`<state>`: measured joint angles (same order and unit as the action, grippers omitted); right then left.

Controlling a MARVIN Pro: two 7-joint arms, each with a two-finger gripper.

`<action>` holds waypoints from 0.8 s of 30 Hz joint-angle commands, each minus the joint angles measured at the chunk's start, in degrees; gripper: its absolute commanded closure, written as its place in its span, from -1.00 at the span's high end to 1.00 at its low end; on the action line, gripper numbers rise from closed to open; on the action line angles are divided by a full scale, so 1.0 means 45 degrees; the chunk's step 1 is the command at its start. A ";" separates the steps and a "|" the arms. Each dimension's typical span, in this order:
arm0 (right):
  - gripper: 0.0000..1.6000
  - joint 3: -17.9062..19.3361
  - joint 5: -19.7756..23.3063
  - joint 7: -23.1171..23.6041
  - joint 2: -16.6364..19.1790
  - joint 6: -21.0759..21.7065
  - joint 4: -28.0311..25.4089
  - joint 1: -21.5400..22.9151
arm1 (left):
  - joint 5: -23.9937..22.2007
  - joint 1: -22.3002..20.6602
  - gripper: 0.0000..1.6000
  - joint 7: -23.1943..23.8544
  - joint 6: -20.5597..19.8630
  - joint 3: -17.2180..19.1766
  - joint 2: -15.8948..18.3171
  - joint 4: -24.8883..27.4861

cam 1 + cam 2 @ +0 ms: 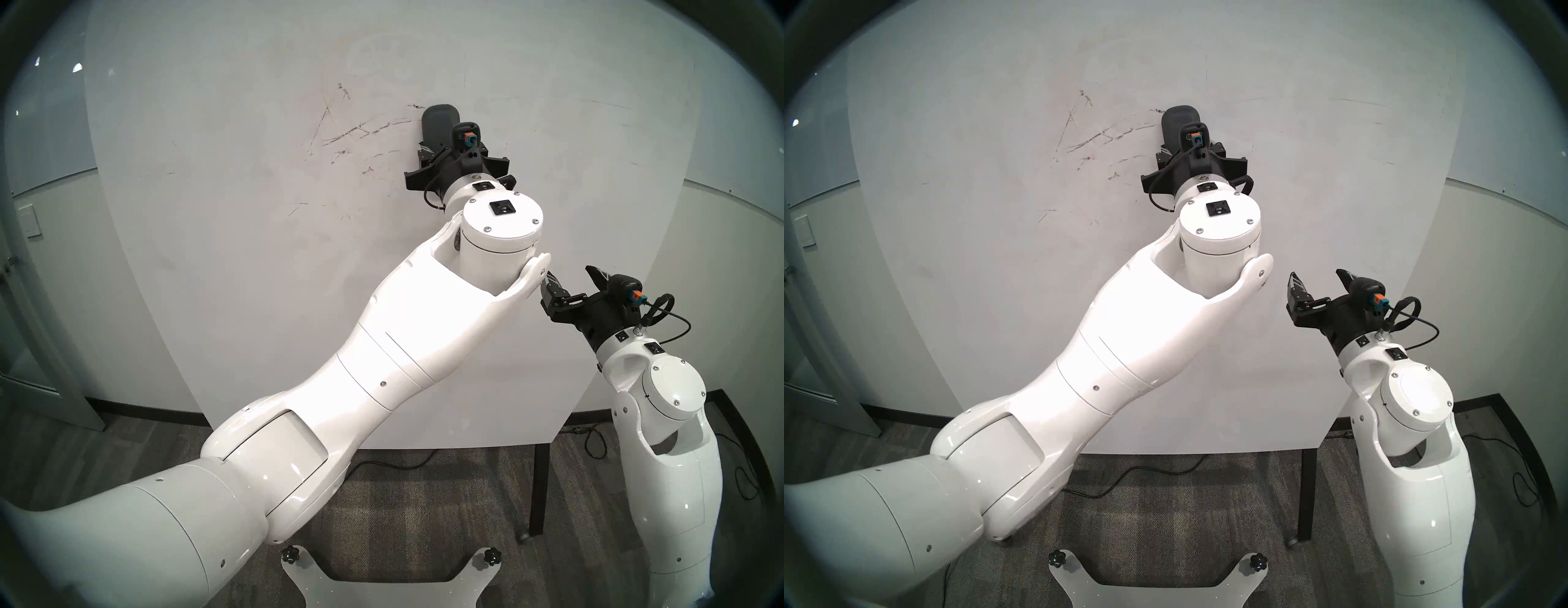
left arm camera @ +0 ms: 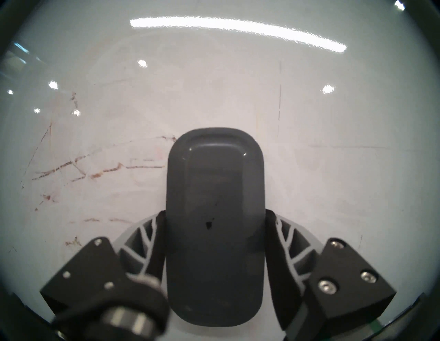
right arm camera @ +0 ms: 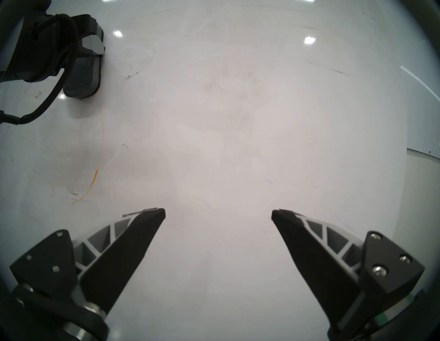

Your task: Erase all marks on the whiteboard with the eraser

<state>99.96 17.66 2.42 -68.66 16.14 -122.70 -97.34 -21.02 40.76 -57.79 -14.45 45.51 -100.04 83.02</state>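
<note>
The whiteboard (image 1: 263, 297) fills the view ahead. My left gripper (image 1: 441, 146) is shut on the dark grey eraser (image 1: 440, 123), which lies flat against the board, its rounded end pointing up. In the left wrist view the eraser (image 2: 215, 214) sits between both fingers (image 2: 157, 238). Scratchy dark marks (image 1: 360, 131) streak the board just left of the eraser; they show too in the left wrist view as brownish marks (image 2: 71, 166). My right gripper (image 1: 568, 282) hangs open lower right, facing the board. In the right wrist view a faint orange mark (image 3: 94, 181) curves at the left.
Thin stray lines (image 1: 602, 104) cross the board's right part. A black board leg (image 1: 539, 488) stands on grey carpet, with cables (image 1: 390, 460) on the floor behind. A pale wall (image 1: 46, 254) and door frame lie to the left.
</note>
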 commanded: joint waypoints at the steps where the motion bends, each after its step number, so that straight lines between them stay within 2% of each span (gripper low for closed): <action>1: 1.00 -0.0032 -0.0009 0.0030 0.0011 -0.0106 -0.0279 0.0097 | -0.0153 0.0600 -1.00 0.0082 0.0272 -0.0371 -0.0162 -0.0551; 9: 1.00 -0.0032 -0.0009 0.0030 0.0011 -0.0104 -0.0278 0.0098 | -0.0208 0.1477 -1.00 -0.0056 0.0448 -0.0839 0.0215 -0.0473; 13: 1.00 -0.0032 -0.0008 0.0030 0.0011 -0.0104 -0.0277 0.0098 | -0.0281 0.2038 -1.00 -0.0090 0.0594 -0.1020 0.0646 -0.0359; 24: 1.00 -0.0032 -0.0010 0.0029 0.0010 -0.0108 -0.0281 0.0095 | -0.0480 0.2536 -1.00 0.0097 0.1114 -0.1082 0.1410 -0.0548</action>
<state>99.96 17.66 2.42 -68.66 16.14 -122.70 -97.34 -23.23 50.64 -57.97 -10.62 40.30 -96.30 81.11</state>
